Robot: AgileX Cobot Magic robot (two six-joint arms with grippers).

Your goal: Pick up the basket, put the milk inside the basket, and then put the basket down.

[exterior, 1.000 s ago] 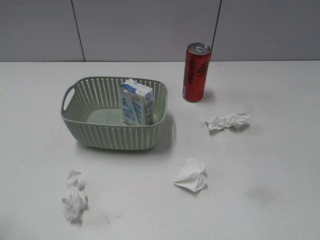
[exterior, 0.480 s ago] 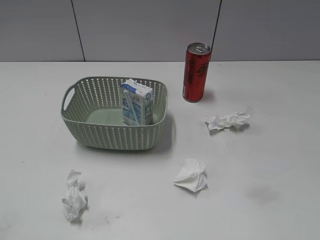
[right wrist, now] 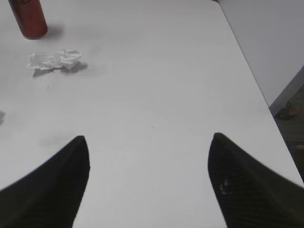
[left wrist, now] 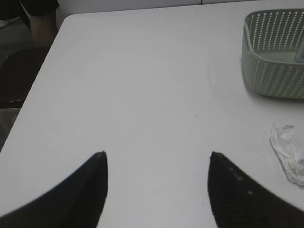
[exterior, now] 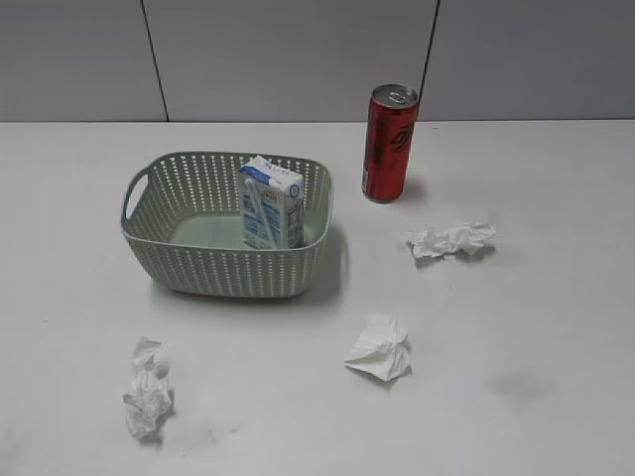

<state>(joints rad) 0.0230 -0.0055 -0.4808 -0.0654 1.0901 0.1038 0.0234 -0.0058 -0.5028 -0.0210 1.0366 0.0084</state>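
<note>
The pale green basket [exterior: 198, 266] stands on the white table, left of centre in the exterior view. The white and blue milk carton [exterior: 271, 203] stands upright inside it, near its right end. The basket's corner also shows at the top right of the left wrist view [left wrist: 273, 76]. My left gripper [left wrist: 157, 154] is open and empty over bare table, well short of the basket. My right gripper [right wrist: 149, 137] is open and empty over bare table near the table's right side. Neither gripper shows in the exterior view.
A tall red can [exterior: 389, 144] stands behind and right of the basket, also in the right wrist view [right wrist: 28, 18]. Crumpled paper balls lie at the right [exterior: 451, 239], front centre [exterior: 381, 348] and front left [exterior: 148, 389]. The table's left edge [left wrist: 38, 80] and right edge [right wrist: 256, 85] are close.
</note>
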